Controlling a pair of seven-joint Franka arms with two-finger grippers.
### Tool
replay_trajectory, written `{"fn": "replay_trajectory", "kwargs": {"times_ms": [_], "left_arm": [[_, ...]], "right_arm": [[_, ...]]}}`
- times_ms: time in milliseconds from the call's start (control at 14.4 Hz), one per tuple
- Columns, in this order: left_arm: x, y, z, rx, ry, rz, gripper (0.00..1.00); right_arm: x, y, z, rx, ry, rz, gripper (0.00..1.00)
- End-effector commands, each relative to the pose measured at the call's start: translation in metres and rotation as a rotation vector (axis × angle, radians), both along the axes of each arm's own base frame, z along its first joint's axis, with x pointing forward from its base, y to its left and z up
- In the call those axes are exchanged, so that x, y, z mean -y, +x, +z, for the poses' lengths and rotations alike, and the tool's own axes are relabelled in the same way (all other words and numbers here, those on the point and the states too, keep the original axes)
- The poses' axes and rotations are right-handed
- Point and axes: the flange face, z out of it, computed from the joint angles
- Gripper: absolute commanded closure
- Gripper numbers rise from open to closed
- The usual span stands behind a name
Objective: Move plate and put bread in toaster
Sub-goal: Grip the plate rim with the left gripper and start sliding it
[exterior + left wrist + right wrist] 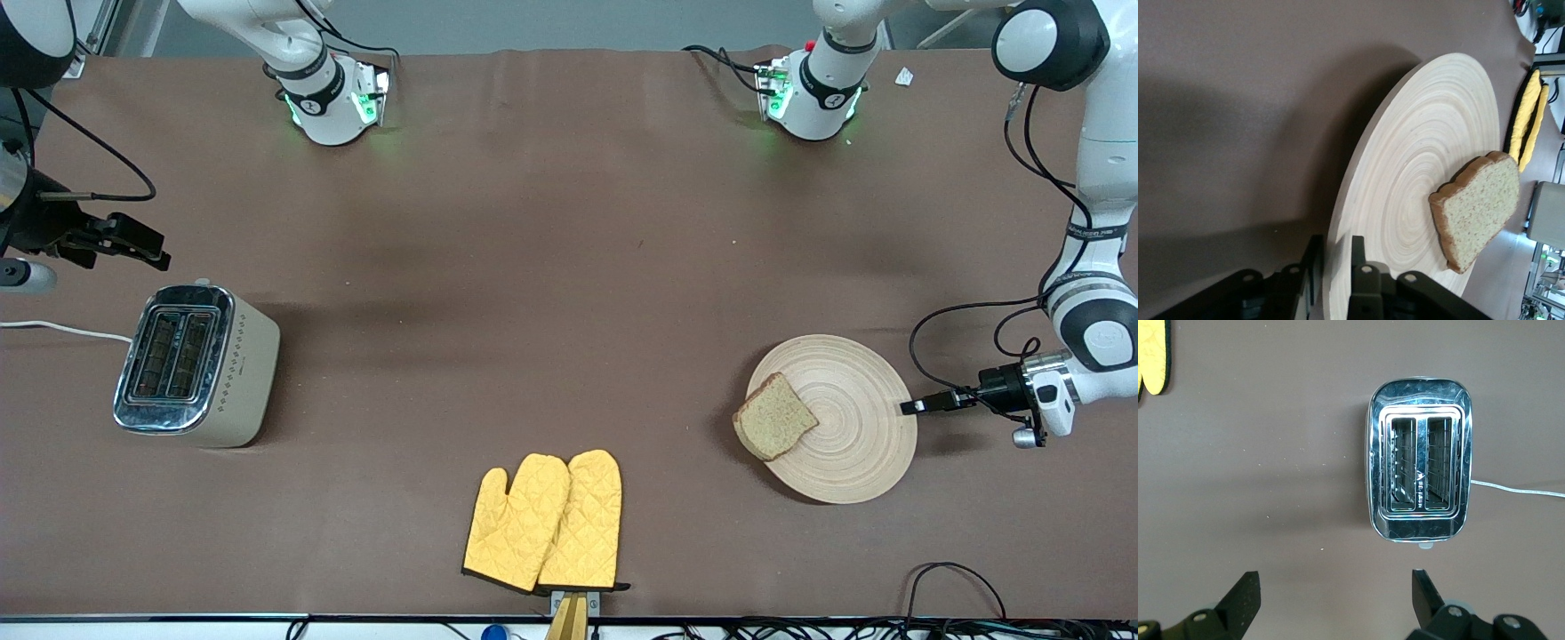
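Observation:
The pale wooden plate (853, 436) lies toward the left arm's end of the table. The brown bread slice (775, 416) rests on the plate's edge that faces the toaster and overhangs it slightly. My left gripper (916, 406) is closing on the plate's rim at the edge away from the bread; in the left wrist view the rim (1418, 147) sits between my fingers (1336, 257), with the bread (1478, 207) farther along. The cream toaster (191, 364) stands at the right arm's end, both slots empty. My right gripper (147, 253) is open and empty over the table beside the toaster (1418, 477).
A pair of yellow oven mitts (547, 520) lies near the front edge at the table's middle. The toaster's white cord (62, 329) runs off the right arm's end of the table. Brown cloth covers the table between toaster and plate.

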Motion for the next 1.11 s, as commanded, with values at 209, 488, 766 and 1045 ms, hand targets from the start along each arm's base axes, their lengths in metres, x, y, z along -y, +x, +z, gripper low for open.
{"fn": "replay_trajectory", "kwargs": {"times_ms": [209, 488, 766, 1045], "left_arm": [[-0.002, 0.002, 0.002, 0.025, -0.029, 0.006, 0.88], [0.005, 0.002, 0.005, 0.066, -0.045, -0.057, 0.99], [0.030, 0.008, 0.022, 0.127, -0.105, -0.167, 1.00], [0.085, 0.021, 0.054, 0.171, -0.202, -0.280, 1.00]], "right_arm": [[0.000, -0.004, 0.000, 0.003, 0.004, 0.002, 0.00], [0.000, -0.004, 0.000, 0.003, 0.002, 0.002, 0.00], [0.000, -0.004, 0.001, 0.002, 0.004, 0.001, 0.00], [-0.004, -0.006, -0.001, -0.015, 0.007, 0.007, 0.00]]}}
